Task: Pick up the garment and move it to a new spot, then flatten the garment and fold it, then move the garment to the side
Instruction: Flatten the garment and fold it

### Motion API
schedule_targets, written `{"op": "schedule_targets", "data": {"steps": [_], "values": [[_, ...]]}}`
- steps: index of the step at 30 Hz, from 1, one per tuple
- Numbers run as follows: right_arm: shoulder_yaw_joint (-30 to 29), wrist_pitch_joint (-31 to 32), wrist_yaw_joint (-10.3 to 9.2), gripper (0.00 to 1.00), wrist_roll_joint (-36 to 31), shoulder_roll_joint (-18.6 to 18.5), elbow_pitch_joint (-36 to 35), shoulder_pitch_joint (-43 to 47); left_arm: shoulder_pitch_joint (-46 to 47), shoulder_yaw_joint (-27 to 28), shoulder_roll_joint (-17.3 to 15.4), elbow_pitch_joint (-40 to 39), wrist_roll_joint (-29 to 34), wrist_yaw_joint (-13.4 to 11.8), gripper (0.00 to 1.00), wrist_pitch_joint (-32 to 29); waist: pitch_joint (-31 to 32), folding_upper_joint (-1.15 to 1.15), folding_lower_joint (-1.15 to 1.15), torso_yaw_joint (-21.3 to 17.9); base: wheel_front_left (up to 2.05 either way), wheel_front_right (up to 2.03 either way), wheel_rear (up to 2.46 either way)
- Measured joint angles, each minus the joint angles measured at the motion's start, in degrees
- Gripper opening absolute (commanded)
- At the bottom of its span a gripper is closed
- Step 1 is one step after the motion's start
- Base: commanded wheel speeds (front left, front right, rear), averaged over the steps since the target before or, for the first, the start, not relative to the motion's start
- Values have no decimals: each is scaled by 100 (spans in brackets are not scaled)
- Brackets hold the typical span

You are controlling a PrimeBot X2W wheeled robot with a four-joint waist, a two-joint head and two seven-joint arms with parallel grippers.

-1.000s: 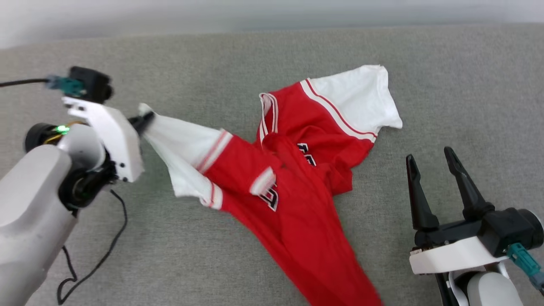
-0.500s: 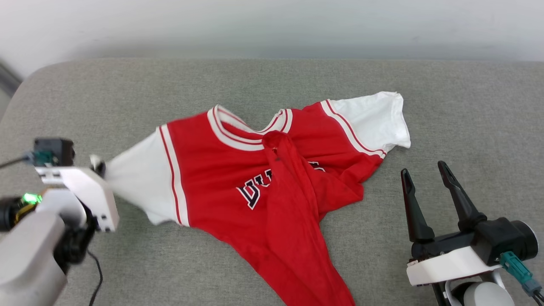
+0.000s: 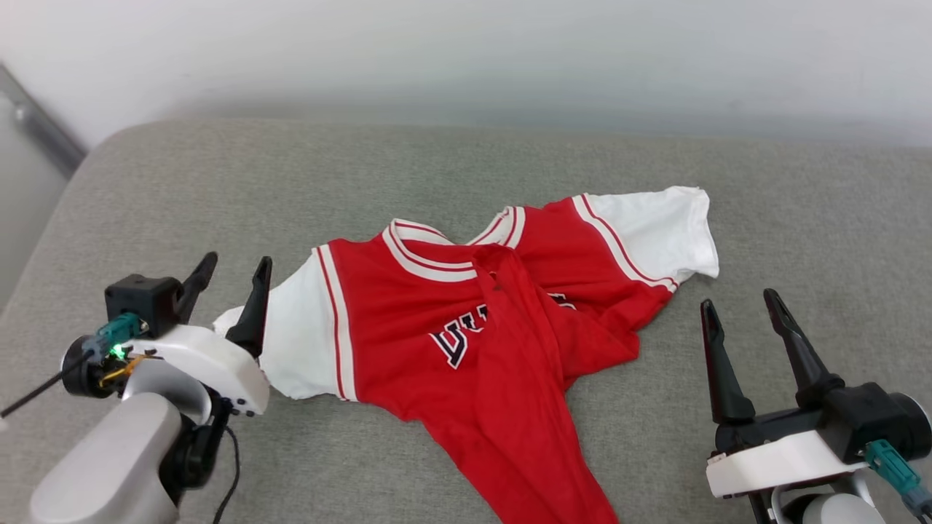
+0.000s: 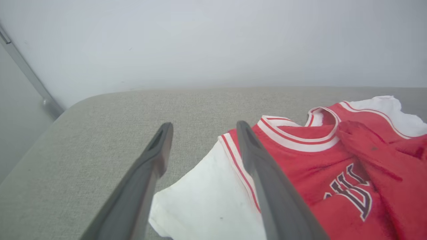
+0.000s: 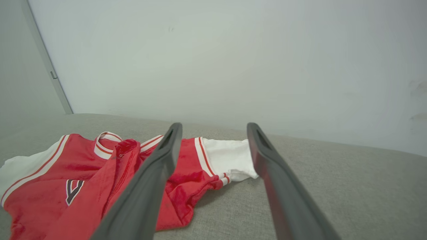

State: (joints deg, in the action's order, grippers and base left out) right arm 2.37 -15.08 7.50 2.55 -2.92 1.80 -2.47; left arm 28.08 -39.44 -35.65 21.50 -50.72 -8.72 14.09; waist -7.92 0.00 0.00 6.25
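The garment (image 3: 408,306) is a red jersey with white sleeves and black lettering, lying front up on the grey cushion (image 3: 218,182). A red fold of its lower part crosses the chest and trails toward the near edge. My left gripper (image 3: 237,266) stands open just over the tip of the left white sleeve (image 3: 291,342), holding nothing; in the left wrist view the sleeve (image 4: 206,200) lies between and below the fingers (image 4: 146,180). My right gripper (image 3: 739,306) stands open, empty, to the right of the garment near its other sleeve (image 5: 230,156).
A pale wall (image 3: 466,58) runs behind the cushion. The cushion's rounded left edge (image 3: 51,225) drops off near my left arm. A black cable (image 3: 233,466) hangs by the left wrist. Bare cushion lies right of the garment.
My left gripper has opened and let go of the white sleeve, which now rests on the cushion. The head camera has tilted, shifting the whole picture. The right gripper stays open.
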Motion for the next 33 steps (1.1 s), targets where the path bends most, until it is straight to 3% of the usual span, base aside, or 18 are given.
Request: {"op": "schedule_targets", "data": {"steps": [7, 8, 10, 14, 23, 33], "values": [[-40, 46, 1, 100, -118, 1, -25, 41, -641, 781, 266, -1391, 1066, -375, 100, 90, 95, 0, 0, 191, 0, 0, 0], [-99, 157, 0, 100, -157, -7, -57, 10, -977, 956, 400, -1777, 1525, -474, 100, 98, 73, 0, 0, 264, 0, 0, 0], [3, 422, 0, 100, -133, -152, -87, -116, -1312, 1110, 625, -2076, 1726, -494, 100, 98, 39, 0, 0, 340, 0, 0, 0], [422, 1485, 1, 100, 179, -860, -96, -598, -1605, 1293, 931, -2396, 2125, -428, 100, 98, -73, 0, 0, 500, 0, 0, 0], [1768, 5019, 1, 100, 1913, -2596, 377, -1985, -1669, 1327, 1427, -2280, 2484, 14, 100, 98, -417, 0, 0, 914, 0, 0, 0], [2167, 6436, 1, 100, 2291, -3335, 1150, -2831, -1519, 1459, 1816, -2161, 2733, 294, 100, 98, -811, 0, 0, 1417, 0, 0, 0]]}}
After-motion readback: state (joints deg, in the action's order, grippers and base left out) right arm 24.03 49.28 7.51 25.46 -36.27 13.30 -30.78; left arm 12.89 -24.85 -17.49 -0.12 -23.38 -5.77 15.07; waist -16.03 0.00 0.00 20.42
